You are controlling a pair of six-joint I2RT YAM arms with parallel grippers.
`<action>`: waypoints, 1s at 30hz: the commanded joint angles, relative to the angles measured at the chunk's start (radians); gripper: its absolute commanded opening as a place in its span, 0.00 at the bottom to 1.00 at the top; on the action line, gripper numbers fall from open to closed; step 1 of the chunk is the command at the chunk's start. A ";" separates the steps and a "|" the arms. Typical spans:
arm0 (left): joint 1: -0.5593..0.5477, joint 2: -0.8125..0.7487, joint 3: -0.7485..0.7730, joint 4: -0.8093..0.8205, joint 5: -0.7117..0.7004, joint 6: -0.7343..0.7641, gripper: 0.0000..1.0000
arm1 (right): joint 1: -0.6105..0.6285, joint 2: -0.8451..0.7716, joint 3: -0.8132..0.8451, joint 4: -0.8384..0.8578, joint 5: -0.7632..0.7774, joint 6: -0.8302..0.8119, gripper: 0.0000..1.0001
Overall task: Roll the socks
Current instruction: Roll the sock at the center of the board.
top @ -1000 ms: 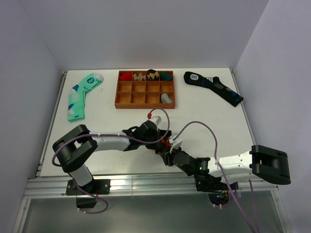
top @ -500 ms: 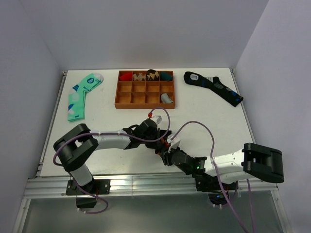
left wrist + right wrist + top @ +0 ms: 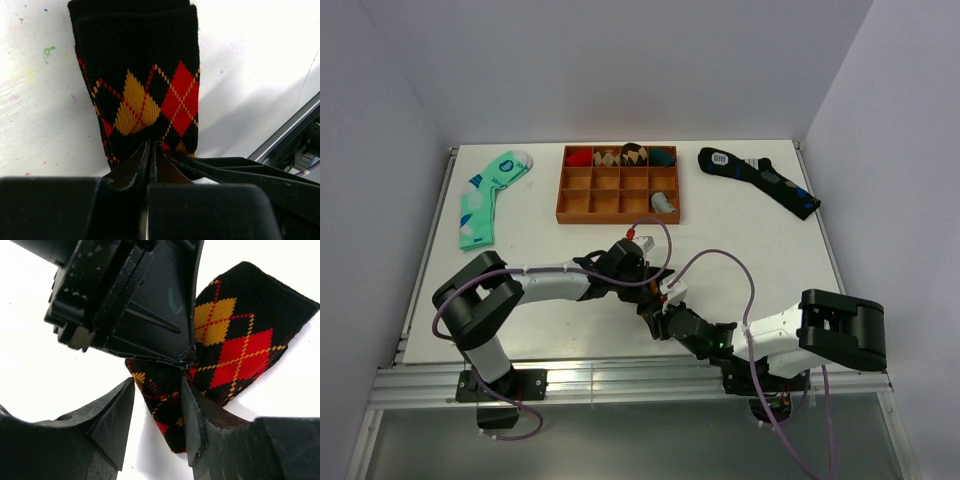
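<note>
The black argyle sock (image 3: 145, 85), with red and orange diamonds, lies flat on the white table. My left gripper (image 3: 150, 146) is shut and pinches the sock's near end into a fold. In the right wrist view the sock (image 3: 235, 345) spreads away to the right, and the left gripper (image 3: 186, 359) grips it from above. My right gripper (image 3: 157, 412) is open, its fingers astride the sock's loose near end just below the left gripper's pinch. In the top view both grippers meet at the table's front middle, left (image 3: 648, 280) and right (image 3: 656, 310), and they hide the sock.
A wooden compartment tray (image 3: 620, 205) stands at the back middle, with rolled socks in its back row. A mint green and white sock (image 3: 485, 195) lies at the back left. A dark navy sock (image 3: 760, 178) lies at the back right. Cables loop over both arms.
My right arm has swung left and brought its gripper closer under the left gripper. The left gripper has shifted slightly toward the back, still pinching the sock.
</note>
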 commanded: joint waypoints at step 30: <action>0.125 0.137 0.030 -0.429 -0.088 0.147 0.00 | -0.005 0.128 -0.004 0.009 -0.073 0.069 0.50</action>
